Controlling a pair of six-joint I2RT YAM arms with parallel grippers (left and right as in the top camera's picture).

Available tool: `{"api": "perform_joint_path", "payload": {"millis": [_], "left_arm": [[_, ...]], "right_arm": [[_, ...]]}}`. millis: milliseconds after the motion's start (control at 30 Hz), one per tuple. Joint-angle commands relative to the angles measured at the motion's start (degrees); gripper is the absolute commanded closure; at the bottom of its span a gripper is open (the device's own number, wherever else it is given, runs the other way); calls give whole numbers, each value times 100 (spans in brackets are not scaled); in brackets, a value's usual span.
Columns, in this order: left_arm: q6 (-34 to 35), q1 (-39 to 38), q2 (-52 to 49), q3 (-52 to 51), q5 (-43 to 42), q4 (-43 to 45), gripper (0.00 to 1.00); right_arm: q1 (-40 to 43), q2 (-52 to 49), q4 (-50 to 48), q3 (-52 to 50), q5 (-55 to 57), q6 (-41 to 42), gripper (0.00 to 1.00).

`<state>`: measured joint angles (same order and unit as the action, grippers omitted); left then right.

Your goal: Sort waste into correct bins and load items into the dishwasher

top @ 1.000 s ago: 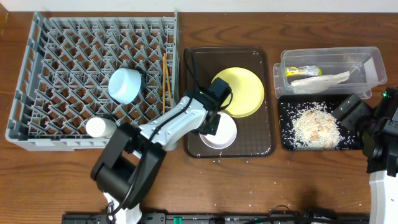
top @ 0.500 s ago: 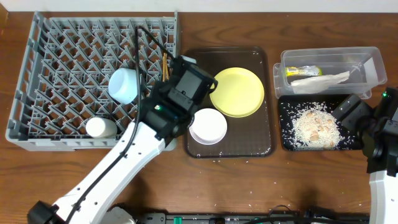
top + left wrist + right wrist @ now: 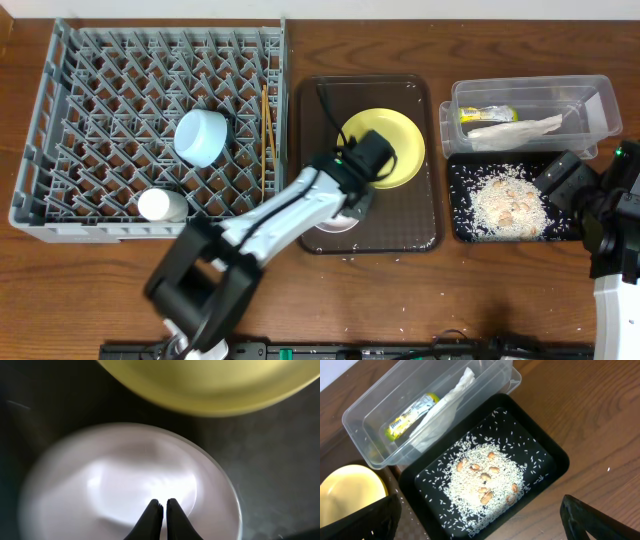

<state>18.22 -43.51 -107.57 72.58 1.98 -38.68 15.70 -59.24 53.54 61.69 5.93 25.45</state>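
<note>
Swung back from the dish rack [image 3: 100,110], my left gripper [image 3: 161,506] over the pale pink bowl [image 3: 100,485] (tips pressed together, holding nothing), right gripper [image 3: 480,520] wide, empty

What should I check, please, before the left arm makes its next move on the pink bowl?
1. The left pincer open to grasp: not ok, shut.
2. It is over the pink bowl: ok.
3. Bowl apart from the yellow plate: ok.
4. Free pegs in the dish rack: ok.
5. The right pincer out of the way: ok, open over the black tray.
</note>
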Motion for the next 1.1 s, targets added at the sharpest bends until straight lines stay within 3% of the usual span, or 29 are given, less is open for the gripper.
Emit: {"api": "perform_joint_path", "payload": {"millis": [0, 333, 700, 900, 1033, 1067], "left_arm": [[334, -223, -280, -39, -540, 236, 93], [90, -732, -20, 433, -909, 444, 92], [55, -151, 579, 868, 304, -811, 91], [1082, 466, 334, 793, 752, -1143, 92], [1141, 573, 122, 791, 723, -1113, 92], [1132, 570, 103, 791, 654, -1121, 88]], "right_arm": [[39, -2, 9, 13, 48, 66, 1], [39, -2, 9, 13, 48, 66, 1], [39, -2, 9, 13, 48, 66, 1], [39, -2, 9, 13, 48, 66, 1], [39, -2, 9, 13, 48, 66, 1], [39, -2, 9, 13, 48, 66, 1]]}}
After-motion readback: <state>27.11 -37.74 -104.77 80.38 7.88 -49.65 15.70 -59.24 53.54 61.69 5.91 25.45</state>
